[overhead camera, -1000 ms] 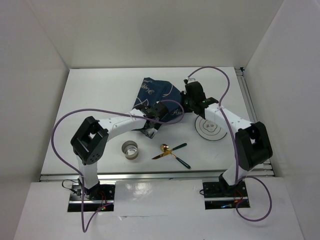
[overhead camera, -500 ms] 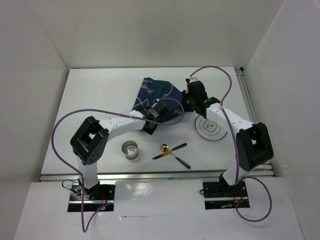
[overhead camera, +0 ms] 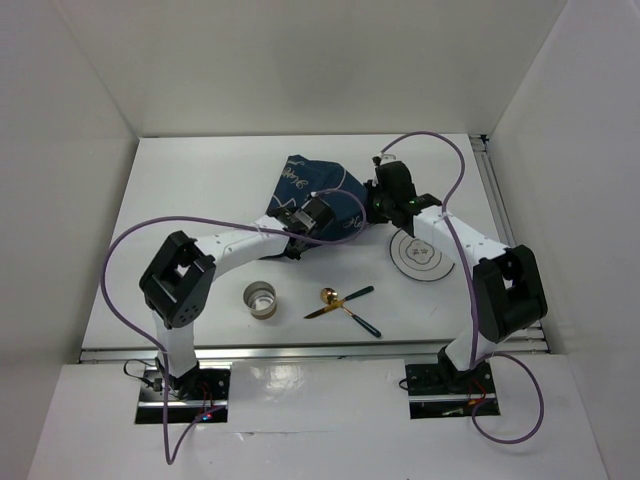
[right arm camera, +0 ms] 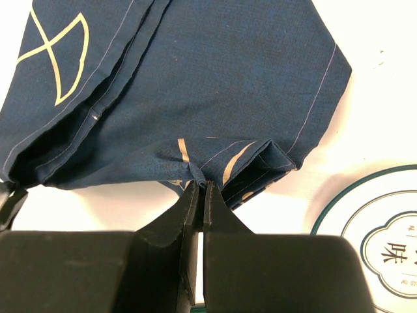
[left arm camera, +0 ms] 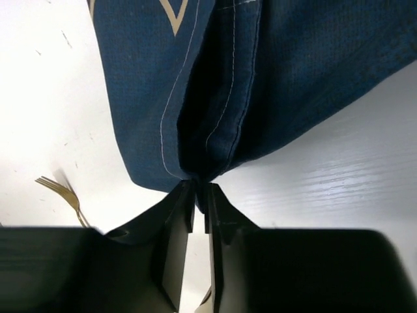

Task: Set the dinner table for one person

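The navy placemat (overhead camera: 318, 188) lies crumpled at the back middle of the white dinner table (overhead camera: 190, 190). My left gripper (overhead camera: 298, 240) is at the placemat's near-left edge. In the left wrist view it (left arm camera: 201, 188) is shut on a hanging fold of the placemat (left arm camera: 260, 78). My right gripper (overhead camera: 368, 208) is at the placemat's right side. The right wrist view shows it (right arm camera: 202, 186) shut on a bunched fold of the placemat (right arm camera: 215, 78). Both pinched spots are lifted slightly off the table.
A white plate (overhead camera: 418, 254) with a green rim lies right of the placemat, under the right arm. A metal cup (overhead camera: 262, 299) stands at the near left. A gold spoon (overhead camera: 329, 296) and dark-handled cutlery (overhead camera: 362, 322) lie near the front. Gold fork tines (left arm camera: 57, 186) show.
My left gripper has moved up to the placemat's near edge and shut on it. The right gripper has kept its grip and barely moved.
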### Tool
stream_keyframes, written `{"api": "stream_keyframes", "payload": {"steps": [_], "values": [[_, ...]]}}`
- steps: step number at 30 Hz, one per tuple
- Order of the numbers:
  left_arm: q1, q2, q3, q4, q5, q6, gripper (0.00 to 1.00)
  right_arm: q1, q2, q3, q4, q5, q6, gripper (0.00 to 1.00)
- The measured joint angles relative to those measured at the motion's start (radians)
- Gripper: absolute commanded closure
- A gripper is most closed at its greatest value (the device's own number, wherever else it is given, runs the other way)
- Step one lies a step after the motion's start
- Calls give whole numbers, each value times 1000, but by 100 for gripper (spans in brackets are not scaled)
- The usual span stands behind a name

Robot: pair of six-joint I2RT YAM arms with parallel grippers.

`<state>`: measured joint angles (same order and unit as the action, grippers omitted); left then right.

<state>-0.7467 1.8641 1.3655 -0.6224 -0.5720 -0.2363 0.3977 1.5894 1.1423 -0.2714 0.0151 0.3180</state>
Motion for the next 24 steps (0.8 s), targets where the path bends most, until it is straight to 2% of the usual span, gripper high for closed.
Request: {"api": "stream_keyframes", "payload": {"steps": [2, 3, 4, 13, 21, 24], "values": [[6, 0, 18, -15, 0, -1, 78, -1, 0, 0, 0, 0, 0, 100], [10, 0, 30, -24, 5, -1, 98, -1, 0, 0, 0, 0, 0, 100], [15, 0, 46, -36, 13, -5, 100, -1, 0, 0, 0, 0, 0, 100], [156, -14, 277, -154, 135, -6, 100, -10, 0, 10, -5, 0, -2, 100], [393, -35, 636, -234, 391, -37, 100, -50, 22, 188, -22, 5, -13, 100], [479, -55, 694, -238, 495, -57, 100, -54, 21, 243, -12, 8, -23, 100]]}}
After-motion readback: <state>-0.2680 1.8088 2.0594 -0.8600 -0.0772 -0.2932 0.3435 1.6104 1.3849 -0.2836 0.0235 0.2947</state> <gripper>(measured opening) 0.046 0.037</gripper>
